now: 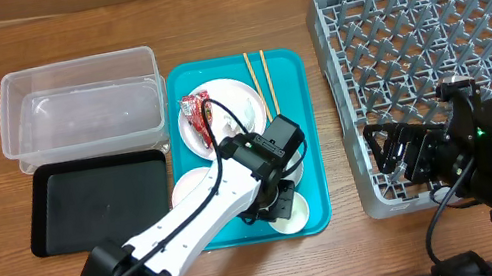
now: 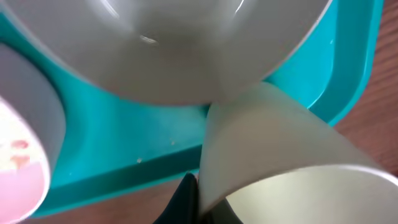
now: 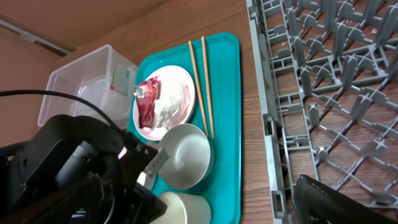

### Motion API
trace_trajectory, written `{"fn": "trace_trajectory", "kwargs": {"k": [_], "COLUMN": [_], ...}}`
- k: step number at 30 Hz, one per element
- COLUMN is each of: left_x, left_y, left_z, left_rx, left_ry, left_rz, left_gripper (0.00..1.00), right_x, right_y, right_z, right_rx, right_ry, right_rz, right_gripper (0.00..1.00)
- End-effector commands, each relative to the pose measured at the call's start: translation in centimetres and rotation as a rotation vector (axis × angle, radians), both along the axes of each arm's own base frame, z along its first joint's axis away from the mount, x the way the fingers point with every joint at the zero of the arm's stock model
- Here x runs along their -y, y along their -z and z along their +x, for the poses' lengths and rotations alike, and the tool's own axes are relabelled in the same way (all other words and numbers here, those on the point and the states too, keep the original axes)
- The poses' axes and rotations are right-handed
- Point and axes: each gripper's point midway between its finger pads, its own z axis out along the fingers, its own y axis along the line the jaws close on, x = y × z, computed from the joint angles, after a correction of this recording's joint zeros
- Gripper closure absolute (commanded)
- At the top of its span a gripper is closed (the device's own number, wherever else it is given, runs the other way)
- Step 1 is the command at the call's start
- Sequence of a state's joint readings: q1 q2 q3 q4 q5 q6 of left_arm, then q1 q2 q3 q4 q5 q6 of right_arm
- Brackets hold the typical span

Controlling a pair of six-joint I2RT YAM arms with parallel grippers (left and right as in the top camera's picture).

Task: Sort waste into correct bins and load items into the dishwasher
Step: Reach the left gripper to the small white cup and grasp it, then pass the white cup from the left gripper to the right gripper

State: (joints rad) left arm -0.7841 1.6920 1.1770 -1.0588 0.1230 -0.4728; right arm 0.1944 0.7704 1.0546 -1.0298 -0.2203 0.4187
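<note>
White-and-black arms [image 1: 202, 207], black cables [image 1: 429, 227]

The left arm [image 1: 200, 210] blocks the teal tray's [image 1: 292, 99] near half; chopsticks [image 1: 261, 83] lie unobstructed from above, the grey dish rack partly hidden by the right arm.

Glossy plastic teal tray [image 1: 292, 99], wooden chopsticks [image 1: 259, 80]

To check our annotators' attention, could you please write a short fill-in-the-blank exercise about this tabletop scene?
The red wrapper lies on a round white ____.
The two chopsticks lie on a tray coloured ____.
Beside the clear tub sits a shallow bin coloured ____.
Missing words: plate; teal; black.
</note>
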Motion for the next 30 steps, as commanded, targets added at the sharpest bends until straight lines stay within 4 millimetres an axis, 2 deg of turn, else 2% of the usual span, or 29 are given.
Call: {"fn": "trace_trajectory", "kwargs": {"k": [1,4,6,10,12,14,17,22,27,30], "left_x": [0.9,0.5,0.6,0.5,0.9,1.3,1.1,1.2,1.2,1.2], "left_y": [-4.7,-9.0,-12.4,-18.2,-21.4,-25.2,-28.8,-29.6,-30.0,-30.0], "left_z": [0.3,0.8,1.4,2.7,2.4,1.0,-0.3,-0.8,-1.0,-1.1], "left_rx": [0.053,0.109,0.151,0.18,0.153,0.113,0.087,0.081,0.089,0.084], "left_ry": [-0.009,-0.024,-0.012,0.007,0.079,0.2,0.3,0.331,0.354,0.354], "left_rz": [-0.098,-0.19,-0.323,-0.658,-0.891,-1.164,-1.4,-1.45,-1.476,-1.474], "left_gripper": [0.96,0.96,0.96,0.96,0.96,0.96,0.96,0.96,0.96,0.96], "right_x": [0.2,0.2,-0.1,-2.3,-4.9,-7.8,-9.5,-11.4,-13.5,-14.5], "right_y": [-1.4,-1.7,-1.9,-3.3,-5.0,-7.2,-9.0,-10.4,-10.4,-10.6], "right_z": [0.3,0.4,0.5,0.2,-0.9,-3.0,-4.1,-5.2,-6.1,-6.1], "right_rx": [0.044,0.055,0.065,0.104,0.184,0.312,0.388,0.455,0.451,0.465], "right_ry": [0.014,0.014,0.003,-0.115,-0.318,-0.583,-0.711,-0.831,-0.933,-0.975], "right_rz": [0.006,0.009,0.019,0.099,0.143,0.182,0.237,0.272,0.301,0.312], "right_gripper": [0.0,0.0,0.0,0.0,0.0,0.0,0.0,0.0,0.0,0.06]}}
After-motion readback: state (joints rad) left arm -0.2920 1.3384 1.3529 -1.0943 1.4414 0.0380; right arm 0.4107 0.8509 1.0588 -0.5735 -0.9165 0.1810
